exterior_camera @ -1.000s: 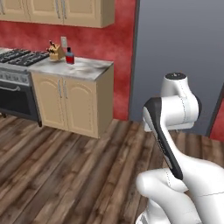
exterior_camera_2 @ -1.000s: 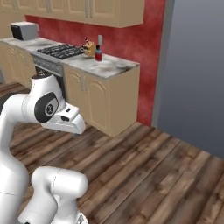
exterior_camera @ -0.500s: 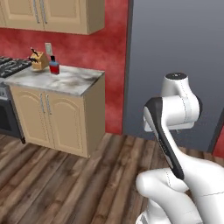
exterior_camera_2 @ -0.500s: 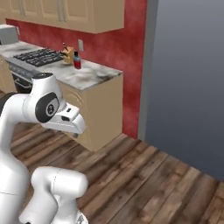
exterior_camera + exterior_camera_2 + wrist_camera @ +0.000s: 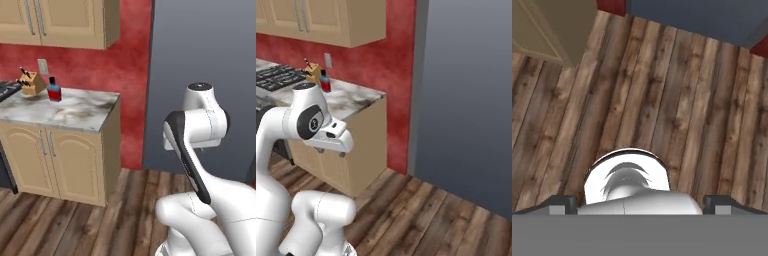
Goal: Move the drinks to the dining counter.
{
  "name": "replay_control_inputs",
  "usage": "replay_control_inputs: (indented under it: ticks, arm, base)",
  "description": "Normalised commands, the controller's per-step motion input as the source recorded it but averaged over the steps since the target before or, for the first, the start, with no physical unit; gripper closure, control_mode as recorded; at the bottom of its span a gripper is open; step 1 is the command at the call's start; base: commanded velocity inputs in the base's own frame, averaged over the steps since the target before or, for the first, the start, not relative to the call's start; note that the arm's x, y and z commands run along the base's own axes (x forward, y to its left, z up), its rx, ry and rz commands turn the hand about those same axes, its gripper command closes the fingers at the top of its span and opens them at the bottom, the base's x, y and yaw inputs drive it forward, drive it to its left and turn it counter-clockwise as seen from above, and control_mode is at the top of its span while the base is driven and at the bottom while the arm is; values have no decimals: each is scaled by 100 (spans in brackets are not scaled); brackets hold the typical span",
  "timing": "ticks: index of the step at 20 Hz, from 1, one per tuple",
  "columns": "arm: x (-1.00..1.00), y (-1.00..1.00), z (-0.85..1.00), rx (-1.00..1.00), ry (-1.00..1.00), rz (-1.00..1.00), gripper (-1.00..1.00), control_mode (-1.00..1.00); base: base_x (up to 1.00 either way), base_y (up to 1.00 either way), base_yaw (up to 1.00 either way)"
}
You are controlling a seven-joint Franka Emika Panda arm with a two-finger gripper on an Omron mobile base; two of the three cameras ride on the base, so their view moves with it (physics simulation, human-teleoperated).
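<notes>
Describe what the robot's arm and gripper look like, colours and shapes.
The arm is glossy white with rounded, bulbous links, a dark grey cap on its top joint and a black band along one link. In the right base view a dark round joint disc carries a small pale marking. The fingertips are small, dark and blocky.

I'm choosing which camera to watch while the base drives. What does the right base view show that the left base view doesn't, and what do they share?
The right base view shows more of the stove burners left of the worktop.

The left base view alone shows more of the lower cabinet doors, seen nearly face on.

Both show the marble worktop, with the bottle standing beside the knife block at the back, the wall socket, the upper cabinets, the red wall, the grey panel and the plank floor.
</notes>
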Motion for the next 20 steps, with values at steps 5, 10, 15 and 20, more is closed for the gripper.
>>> replay_control_inputs:
  ticks: [5,10,15,20]
  arm:
    - [0,0,0,0,0,0,-100,100]
    - [0,0,0,0,0,0,-100,100]
    - [0,0,0,0,0,0,-100,100]
    - [0,0,0,0,0,0,-100,100]
  base:
    - [39,99,-18]
    - [52,95,-15]
    - [59,82,-10]
    - [43,75,-12]
